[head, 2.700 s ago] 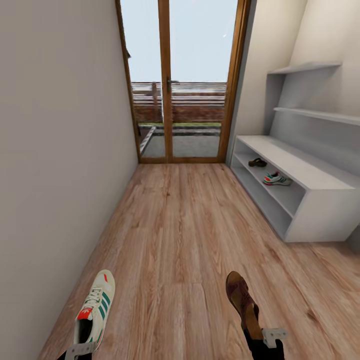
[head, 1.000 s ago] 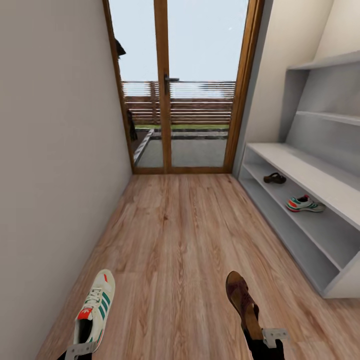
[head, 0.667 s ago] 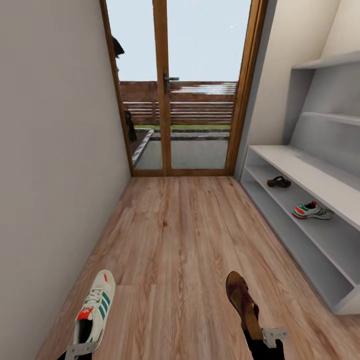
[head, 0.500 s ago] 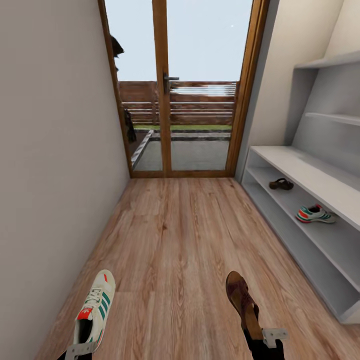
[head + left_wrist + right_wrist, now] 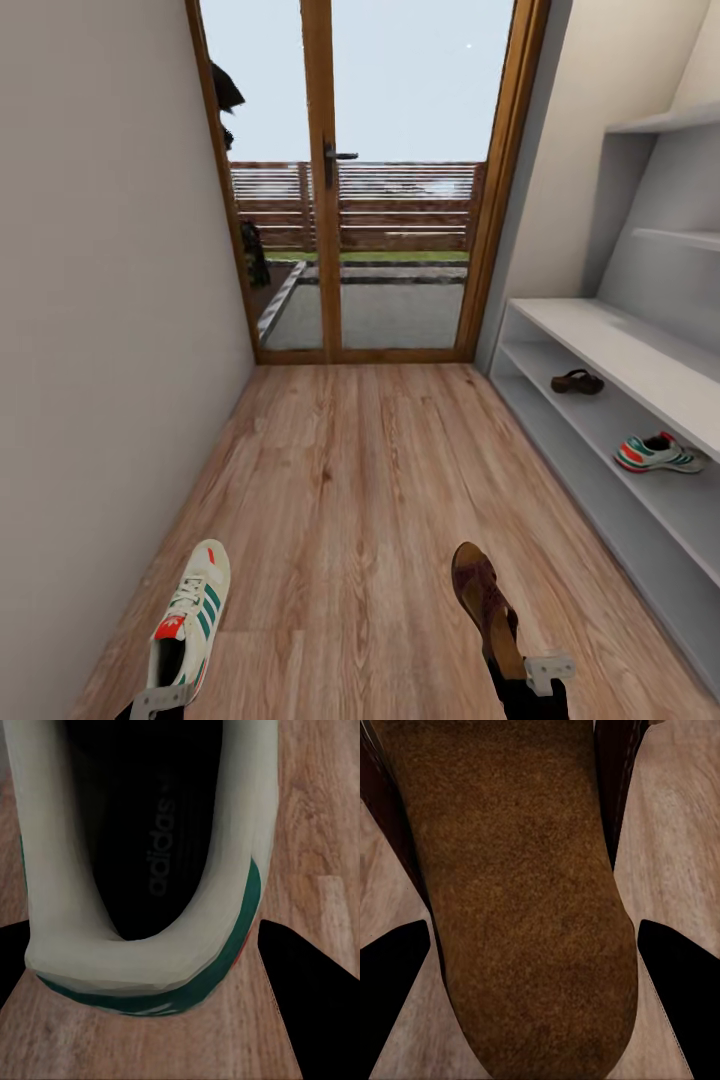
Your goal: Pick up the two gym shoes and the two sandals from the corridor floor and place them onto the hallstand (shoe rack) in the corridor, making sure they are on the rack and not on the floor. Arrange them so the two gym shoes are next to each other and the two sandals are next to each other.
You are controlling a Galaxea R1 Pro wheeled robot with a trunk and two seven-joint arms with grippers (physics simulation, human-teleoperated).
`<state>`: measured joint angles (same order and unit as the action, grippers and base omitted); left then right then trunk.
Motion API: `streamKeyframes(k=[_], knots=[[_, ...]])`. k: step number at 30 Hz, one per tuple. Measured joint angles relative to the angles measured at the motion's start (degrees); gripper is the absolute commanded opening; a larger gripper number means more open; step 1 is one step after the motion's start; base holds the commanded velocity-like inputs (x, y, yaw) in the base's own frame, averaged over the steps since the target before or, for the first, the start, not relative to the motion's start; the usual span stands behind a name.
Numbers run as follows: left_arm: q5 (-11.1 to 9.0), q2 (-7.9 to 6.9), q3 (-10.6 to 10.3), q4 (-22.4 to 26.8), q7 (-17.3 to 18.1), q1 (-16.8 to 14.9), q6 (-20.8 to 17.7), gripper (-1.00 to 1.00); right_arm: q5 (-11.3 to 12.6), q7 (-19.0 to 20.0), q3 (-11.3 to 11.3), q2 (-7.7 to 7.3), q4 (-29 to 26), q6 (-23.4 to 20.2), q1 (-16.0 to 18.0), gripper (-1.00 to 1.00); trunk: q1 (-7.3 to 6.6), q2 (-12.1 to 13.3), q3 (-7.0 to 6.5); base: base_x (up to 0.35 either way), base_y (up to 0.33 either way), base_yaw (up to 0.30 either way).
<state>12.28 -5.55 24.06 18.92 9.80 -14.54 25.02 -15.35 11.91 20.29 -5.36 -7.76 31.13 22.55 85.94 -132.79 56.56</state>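
Observation:
My left gripper (image 5: 160, 700) is shut on the heel of a white gym shoe (image 5: 190, 625) with green stripes, held above the corridor floor (image 5: 350, 470). In the left wrist view the shoe's heel (image 5: 142, 967) sits between the dark fingers (image 5: 315, 1012). My right gripper (image 5: 535, 672) is shut on a brown sandal (image 5: 485, 605). Its tan insole (image 5: 517, 907) lies between the fingers (image 5: 682, 997). The white hallstand (image 5: 620, 345) stands along the right wall. On its upper open shelf rest a second sandal (image 5: 578, 382) and, nearer me and apart from it, a second gym shoe (image 5: 657, 454).
A wood-framed glass door (image 5: 330, 200) closes the corridor's far end. A plain wall (image 5: 100, 300) runs close along the left. Bare wood planks stretch between the wall and the hallstand.
The camera has moved forward down the corridor, so the door looks larger and the hallstand sits nearer and further right. Both held shoes keep their places in the grippers.

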Motion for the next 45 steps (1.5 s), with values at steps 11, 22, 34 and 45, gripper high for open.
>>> streamKeyframes(k=[11,22,34,45], knots=[[0.0,0.01,0.0,0.0,0.0,0.0,0.0,-1.0,0.01,0.0,0.0,0.0,0.0,0.0,0.0,-1.0,0.0,0.0,0.0,0.337,0.0,0.0],[0.0,0.07,-0.03,0.0,0.0,0.0,0.0,-1.0,-0.02,0.0,0.0,0.0,0.0,0.0,0.0,-1.0,0.0,0.0,0.0,0.337,0.0,0.0],[0.0,0.07,0.0,0.0,0.0,0.0,0.0,-1.0,-0.02,0.0,0.0,0.0,0.0,0.0,0.0,-1.0,0.0,0.0,0.0,0.337,0.0,0.0],[0.0,0.07,-0.04,0.0,0.0,0.0,0.0,-1.0,0.04,0.0,-0.01,0.07,0.0,0.0,0.0,-1.0,0.0,0.0,0.0,0.337,0.0,0.0]])
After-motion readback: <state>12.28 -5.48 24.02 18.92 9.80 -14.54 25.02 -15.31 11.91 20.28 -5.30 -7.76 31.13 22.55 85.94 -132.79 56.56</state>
